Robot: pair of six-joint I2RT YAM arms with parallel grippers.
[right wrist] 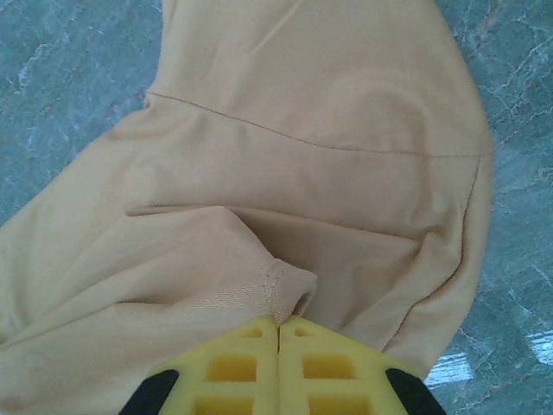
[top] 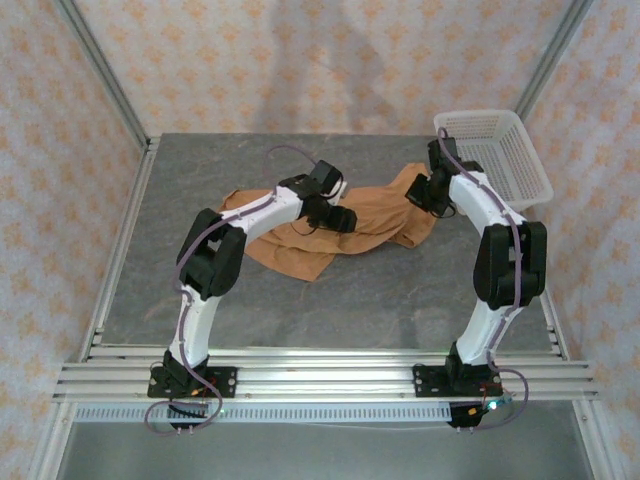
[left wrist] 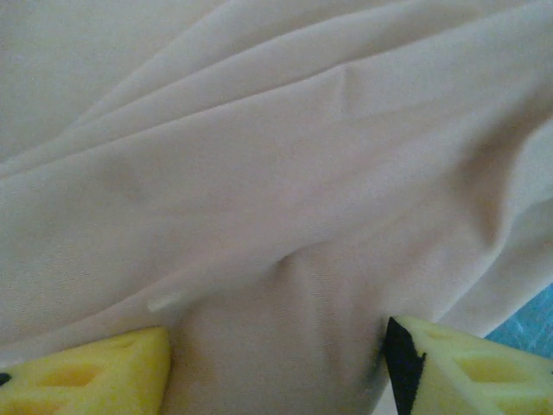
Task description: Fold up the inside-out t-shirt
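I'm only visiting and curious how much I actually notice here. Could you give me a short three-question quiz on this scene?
1. True or false: the right gripper is pinching a fold of the t-shirt.
2. What sits at the far right corner of the table? A) white basket B) blue bowl C) red box
3. Fill in: the left gripper, over the cloth, is ___ (open/shut).
Key: 1 true; 2 A; 3 open.

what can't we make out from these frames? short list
1. Top view: the left gripper fingertips, hidden by its own wrist above the t-shirt.
2. Left wrist view: which part of the shirt lies between the spread fingers. The cloth is close and blurred, and the bottom edge cuts the fingers off.
3. Right wrist view: how much hem the shut right gripper pinches, since its pads cover it.
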